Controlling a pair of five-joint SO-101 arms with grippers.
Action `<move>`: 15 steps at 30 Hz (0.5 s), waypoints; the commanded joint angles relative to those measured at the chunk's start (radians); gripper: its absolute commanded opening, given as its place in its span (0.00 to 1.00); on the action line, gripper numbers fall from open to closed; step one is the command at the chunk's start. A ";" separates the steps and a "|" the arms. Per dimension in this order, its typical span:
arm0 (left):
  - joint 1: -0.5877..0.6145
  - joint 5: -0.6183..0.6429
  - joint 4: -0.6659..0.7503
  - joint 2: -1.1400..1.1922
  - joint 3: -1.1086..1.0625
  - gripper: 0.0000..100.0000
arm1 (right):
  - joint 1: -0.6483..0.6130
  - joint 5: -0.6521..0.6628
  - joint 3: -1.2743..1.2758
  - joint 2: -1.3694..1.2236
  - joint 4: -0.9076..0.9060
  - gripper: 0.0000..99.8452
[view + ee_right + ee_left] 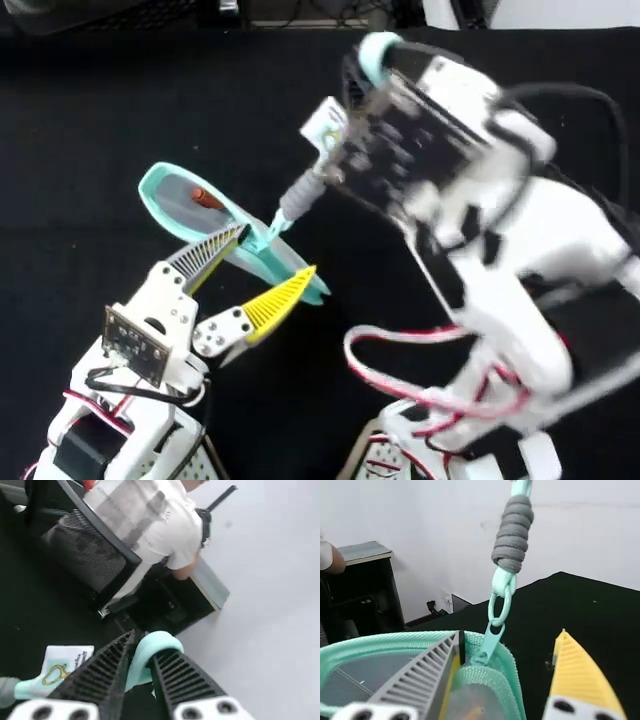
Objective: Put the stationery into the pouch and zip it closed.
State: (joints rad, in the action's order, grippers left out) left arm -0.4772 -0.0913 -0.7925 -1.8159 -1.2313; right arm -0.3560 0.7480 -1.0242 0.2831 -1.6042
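left claw [276, 252]: wide, grey and yellow fingers straddling the near end of the mint mesh pouch [148, 192]. the grey finger lies against the pouch wall and the yellow finger stands apart from it, so nothing is clamped. the pouch rests on the black table [90, 110] and runs away from this claw. its mouth appears to gape, with a red stationery item [207, 197] inside toward the far end.

right claw [145, 644]: closed on the strap loop [162, 641], raised above and beyond the left claw. from it the strap runs taut past a paper tag [62, 665] and a grey cord knot [512, 530] down to the zipper pull [487, 645], just beside the left claw's grey finger.

handling assessment: the pouch is judged light and soft, liable to slide or lift when the zip is drawn, so its end needs pinning by the left claw. the strap is limp but easy to grip, and the loop is the best hold. the pull tab looks small and slippery.
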 commanded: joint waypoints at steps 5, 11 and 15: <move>0.033 0.005 -0.009 0.002 0.117 0.30 | 0.048 0.009 -0.030 0.042 -0.084 0.01; 0.136 -0.003 -0.153 0.000 0.297 0.30 | 0.048 0.005 -0.024 0.033 -0.063 0.01; 0.160 -0.043 -0.344 -0.002 0.363 0.30 | 0.048 0.003 -0.002 0.018 -0.023 0.01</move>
State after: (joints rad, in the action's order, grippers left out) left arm -0.3345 -0.1128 -1.0196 -1.8159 -0.9444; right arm -0.3191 0.7495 -1.0242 0.3046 -1.6655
